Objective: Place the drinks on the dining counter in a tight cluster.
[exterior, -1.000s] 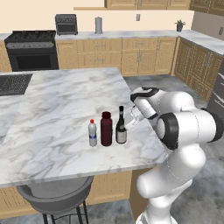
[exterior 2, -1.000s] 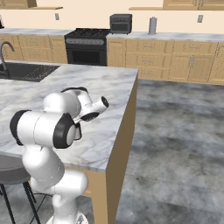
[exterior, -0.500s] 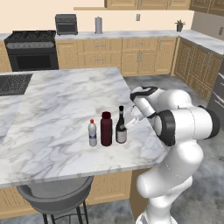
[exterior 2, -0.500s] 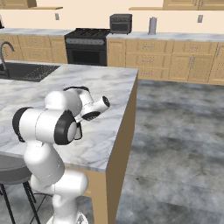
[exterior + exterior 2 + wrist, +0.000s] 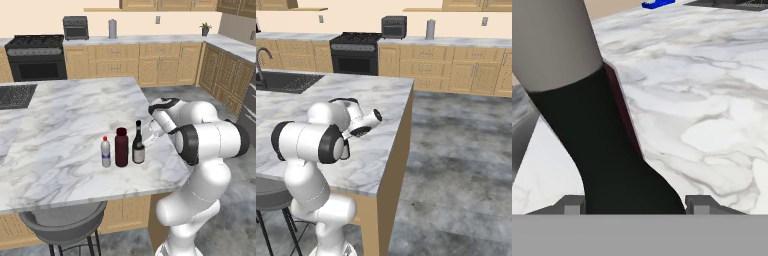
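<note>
Standing in a tight row near the front edge of the dining counter (image 5: 65,120) are the three drinks: small clear bottle (image 5: 105,152) with red cap and blue label, stout maroon bottle (image 5: 121,147), and tall long-necked wine bottle (image 5: 138,144) with a pale label — no writing legible on any of them. Bottles touch or nearly touch; they sit as they did a second ago. The gripper (image 5: 148,137) is just right of the wine bottle, and the arm's pose has barely shifted since the earlier frames. In the hand view the wine bottle's dark glass body sits between the two finger tips (image 5: 573,205), which stand apart on either side; whether they press the glass I cannot tell. Countertop is smooth white-grey veined marble on a tan wood base — a round grey stool (image 5: 60,227) tucks under the near edge.
</note>
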Available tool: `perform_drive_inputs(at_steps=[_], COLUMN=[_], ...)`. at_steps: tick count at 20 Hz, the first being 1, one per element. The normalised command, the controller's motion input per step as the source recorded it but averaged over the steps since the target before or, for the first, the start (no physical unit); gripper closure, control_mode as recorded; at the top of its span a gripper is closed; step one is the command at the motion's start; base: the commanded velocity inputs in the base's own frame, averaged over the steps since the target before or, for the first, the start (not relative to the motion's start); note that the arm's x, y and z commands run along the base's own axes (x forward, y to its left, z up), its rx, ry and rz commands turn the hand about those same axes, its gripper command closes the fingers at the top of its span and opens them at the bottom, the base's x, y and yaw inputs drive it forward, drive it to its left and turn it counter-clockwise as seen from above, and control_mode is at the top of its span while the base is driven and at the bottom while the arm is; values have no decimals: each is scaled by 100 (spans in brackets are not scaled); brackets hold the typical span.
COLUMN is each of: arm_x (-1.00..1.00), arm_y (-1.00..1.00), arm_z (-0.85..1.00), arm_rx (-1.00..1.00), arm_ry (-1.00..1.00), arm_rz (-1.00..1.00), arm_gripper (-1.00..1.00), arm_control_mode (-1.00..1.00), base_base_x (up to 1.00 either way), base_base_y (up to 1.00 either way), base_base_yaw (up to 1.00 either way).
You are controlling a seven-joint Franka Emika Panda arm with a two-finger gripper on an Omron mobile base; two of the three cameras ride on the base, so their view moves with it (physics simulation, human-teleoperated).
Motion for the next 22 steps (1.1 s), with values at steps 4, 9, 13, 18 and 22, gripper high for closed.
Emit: perform_drive_inputs(at_steps=[4, 9, 13, 18, 22], arm_x=[0, 0, -2, 0, 0], arm_y=[0, 0, 0, -7, -22], arm_z=[0, 0, 0, 0, 0], arm_rx=[0, 0, 0, 0, 0], arm_ry=[0, 0, 0, 0, 1], arm_rz=[0, 0, 0, 0, 1], arm_gripper=[-100, -100, -100, -100, -100], arm_control_mode=[-100, -100, -100, -100, -100], base_base_x=[0, 0, 0, 0, 0], base_base_y=[0, 0, 0, 0, 0], base_base_yaw=[0, 0, 0, 0, 0])
